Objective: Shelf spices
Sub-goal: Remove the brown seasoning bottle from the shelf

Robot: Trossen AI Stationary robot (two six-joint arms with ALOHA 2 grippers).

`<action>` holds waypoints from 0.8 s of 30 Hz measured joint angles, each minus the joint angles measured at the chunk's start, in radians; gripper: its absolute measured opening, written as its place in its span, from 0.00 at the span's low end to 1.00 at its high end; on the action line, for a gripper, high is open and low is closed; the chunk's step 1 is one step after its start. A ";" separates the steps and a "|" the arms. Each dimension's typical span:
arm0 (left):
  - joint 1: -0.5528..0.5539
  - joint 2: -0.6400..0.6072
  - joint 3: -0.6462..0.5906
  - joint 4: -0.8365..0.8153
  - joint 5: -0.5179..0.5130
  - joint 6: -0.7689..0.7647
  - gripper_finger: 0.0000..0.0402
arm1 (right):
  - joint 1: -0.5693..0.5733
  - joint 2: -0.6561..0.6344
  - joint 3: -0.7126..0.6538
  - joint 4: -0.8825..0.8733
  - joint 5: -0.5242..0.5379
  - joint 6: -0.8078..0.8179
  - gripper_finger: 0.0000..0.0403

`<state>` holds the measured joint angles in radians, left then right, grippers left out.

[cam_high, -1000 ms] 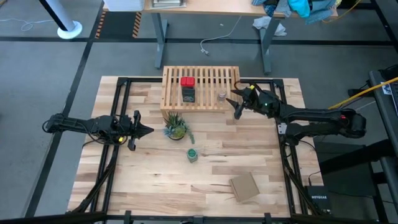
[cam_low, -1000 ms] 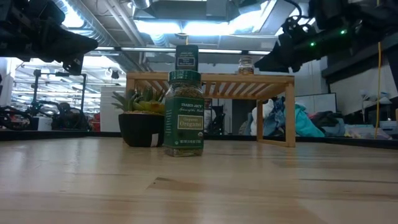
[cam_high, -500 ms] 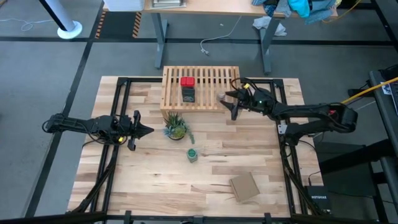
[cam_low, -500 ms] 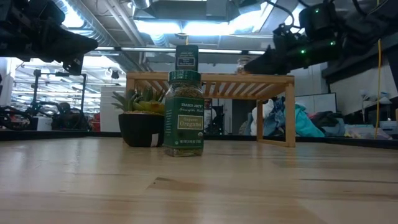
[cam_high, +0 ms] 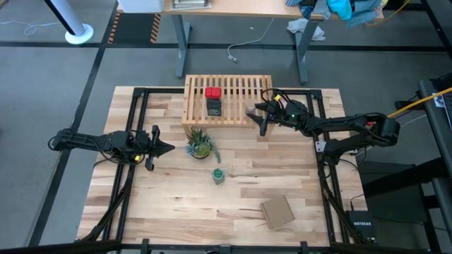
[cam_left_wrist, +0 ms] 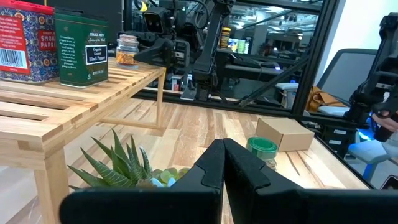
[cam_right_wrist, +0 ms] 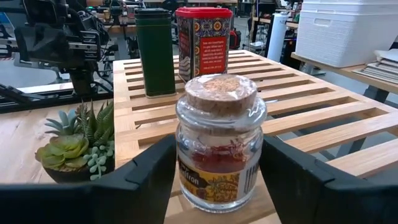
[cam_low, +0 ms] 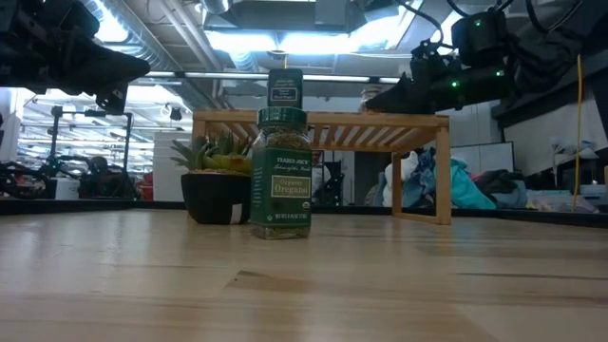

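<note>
Since a second ago the right gripper (cam_high: 260, 113) has slid along the shelf (cam_high: 227, 86) edge toward the small jar (cam_right_wrist: 221, 142), which has not shifted. Its fingers (cam_right_wrist: 144, 180) now stand spread on either side of the jar, close to the glass but not visibly pressing it; nothing is grasped. The left gripper (cam_high: 161, 148) has not moved: it waits well to the left of the shelf, out over the table, fingers pressed together on nothing.

The jar stands upright at the shelf's right front corner, near the edge. Judging from that, the step is grasping it. To do this well, close gently low on the glass body, not on the cork, lift just clear of the slats, and carry it inward toward the tins. Any sideways drag could tip it off the corner.

On the shelf the red tin (cam_high: 212, 92) stands just behind the dark tin (cam_high: 213, 107), both near the middle. The green jar (cam_high: 219, 175) is not yet shelved; it stands on the table (cam_high: 176, 204) well in front of the shelf, beyond the plant (cam_high: 200, 144). A box (cam_high: 277, 212) lies farther out, to the right.

The table is pale butcher-block. Beyond it are a desk, cables on a grey floor and workshop clutter.
</note>
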<state>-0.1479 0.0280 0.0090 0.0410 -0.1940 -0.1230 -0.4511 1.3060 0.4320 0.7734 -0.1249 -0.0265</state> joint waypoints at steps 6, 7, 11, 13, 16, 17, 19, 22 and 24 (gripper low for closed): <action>0.000 0.000 0.000 0.000 0.000 0.000 0.00 | 0.000 0.000 0.000 0.000 0.000 0.000 0.47; 0.000 0.000 0.000 0.000 0.000 0.000 0.00 | 0.000 0.000 0.000 0.000 0.000 0.000 0.47; 0.000 0.000 0.000 0.000 0.000 0.000 0.00 | 0.000 0.000 0.000 0.001 0.000 0.000 0.47; 0.000 0.000 0.000 0.000 0.000 0.000 0.00 | 0.000 0.001 -0.002 0.009 0.000 0.000 0.47; 0.000 0.000 0.000 0.000 0.000 0.000 0.00 | 0.000 0.002 -0.003 0.039 0.000 -0.002 0.47; 0.000 0.000 0.000 0.000 0.000 0.000 0.00 | 0.000 0.002 -0.001 0.048 0.000 -0.003 0.47; 0.000 0.000 0.000 0.000 0.000 0.000 0.00 | 0.000 -0.002 0.011 0.053 -0.002 -0.003 0.47; 0.000 0.000 0.000 0.000 0.000 0.000 0.00 | 0.000 -0.015 0.024 0.054 -0.043 0.002 0.47; 0.000 0.000 0.000 0.000 0.000 0.000 0.00 | 0.000 -0.031 0.027 0.054 -0.082 0.025 0.47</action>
<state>-0.1481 0.0278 0.0090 0.0406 -0.1940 -0.1230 -0.4511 1.2753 0.4587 0.8278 -0.2072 -0.0012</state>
